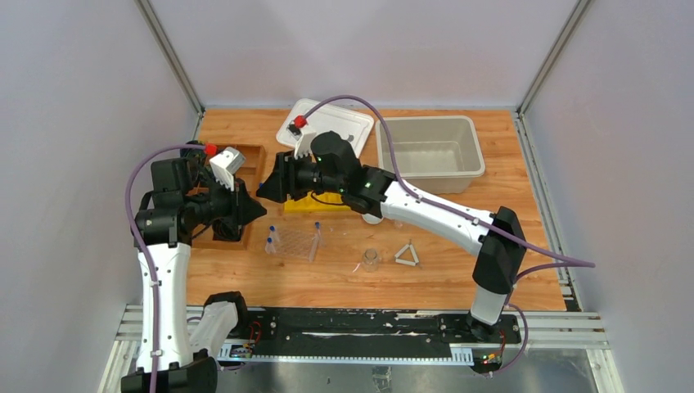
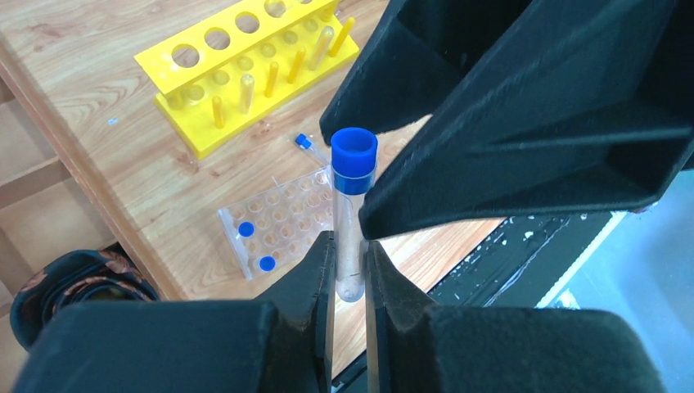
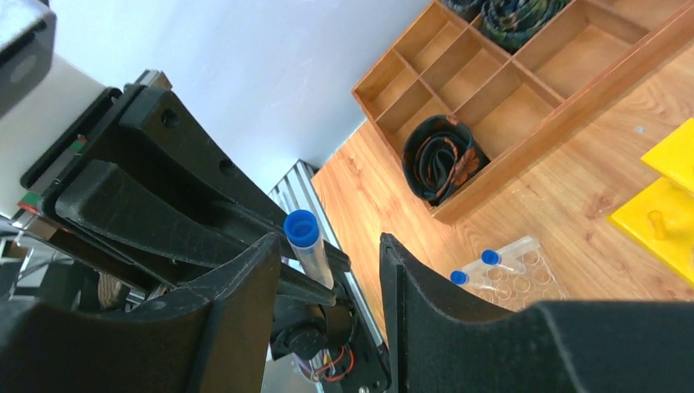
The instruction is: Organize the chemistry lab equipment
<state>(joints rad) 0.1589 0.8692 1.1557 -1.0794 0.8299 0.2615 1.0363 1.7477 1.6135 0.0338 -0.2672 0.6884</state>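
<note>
The left gripper [image 2: 350,252] has its jaws clamped on the rounded bottom end of a small clear plastic tube with a blue cap [image 2: 353,160]. It holds the tube upright in the air over the left part of the wooden surface [image 1: 458,270], by the brown wooden compartment tray [image 1: 248,160]. The right gripper [image 3: 327,246] faces it with its jaws apart, one finger on either side of the tube's upper half. As far as the right wrist view shows, neither finger touches it.

The likely trouble lies in the hand-over. The hold is low, so the tall tube can lever over if a right finger meets it off-centre or knocks the cap. If the left jaws let go before the right ones have closed squarely, the smooth tube probably slips and drops toward the tray edge or the surface. The two grippers are also crowded nose to nose, so a slightly misjudged approach could bump one against the other.

Counted left to right:
- One wooden tray.
- Four blue-capped tubes in all: the held one, a first standing tube [image 2: 245,229], a second standing tube [image 2: 266,263] and a lying tube [image 2: 304,142].
- One clear plastic multi-well rack [image 2: 286,214], which carries the two standing tubes; the lying tube is on the surface just beside it.
- One yellow plastic test-tube rack [image 2: 245,74].
- One small clear glass beaker [image 1: 371,259].
- One small white triangle [image 1: 407,255].
- One beige plastic bin [image 1: 430,151].

A white rounded piece [image 1: 372,219] shows partly under the right arm, and I cannot tell more about it.
</note>
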